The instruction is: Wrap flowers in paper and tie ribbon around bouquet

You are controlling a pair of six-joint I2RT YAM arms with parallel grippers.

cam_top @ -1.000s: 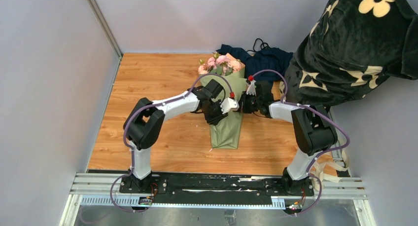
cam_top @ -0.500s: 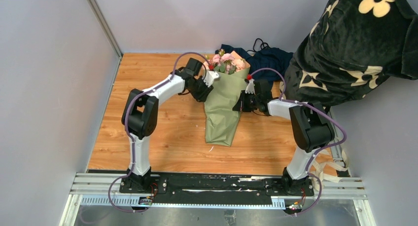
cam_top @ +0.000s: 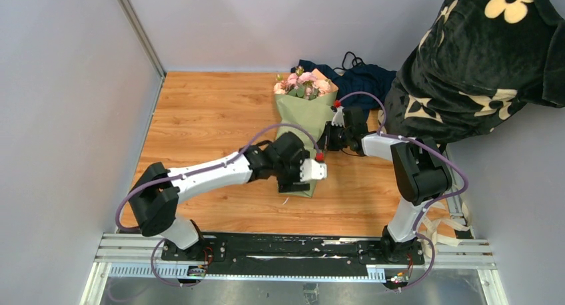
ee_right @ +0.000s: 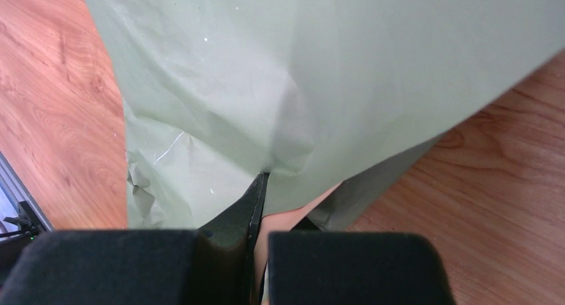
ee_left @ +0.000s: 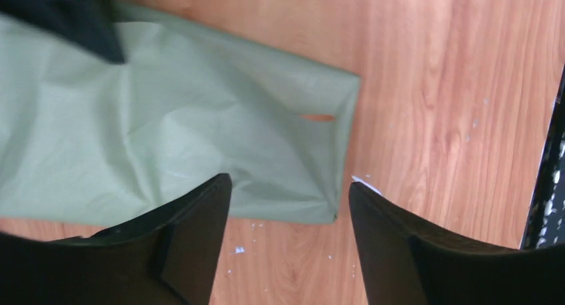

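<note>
The bouquet lies on the wooden table, with pink flowers point(cam_top: 305, 85) showing at the far, wide end of a sage-green paper point(cam_top: 303, 122) cone. My left gripper point(cam_top: 301, 180) hovers over the cone's narrow near end. In the left wrist view it point(ee_left: 288, 185) is open, with the paper's point(ee_left: 166, 118) folded end and bare table showing between its fingers. My right gripper point(cam_top: 330, 137) is shut on the cone's right edge. The right wrist view shows its fingertips point(ee_right: 261, 182) pinching a fold of the paper point(ee_right: 300, 65). The cream ribbon lies loose at the table's near right corner.
A dark navy cloth point(cam_top: 363, 78) is heaped at the far edge, behind the blooms. A person in black fabric with cream flower prints point(cam_top: 480, 65) stands at the right. Grey walls close the left and far sides. Small white specks point(ee_left: 233, 250) dot the wood near the cone's end.
My left arm swung from the cone's middle up beside the blooms, then down to the narrow near end, and its jaws spread wider. The right gripper kept its hold in place.
</note>
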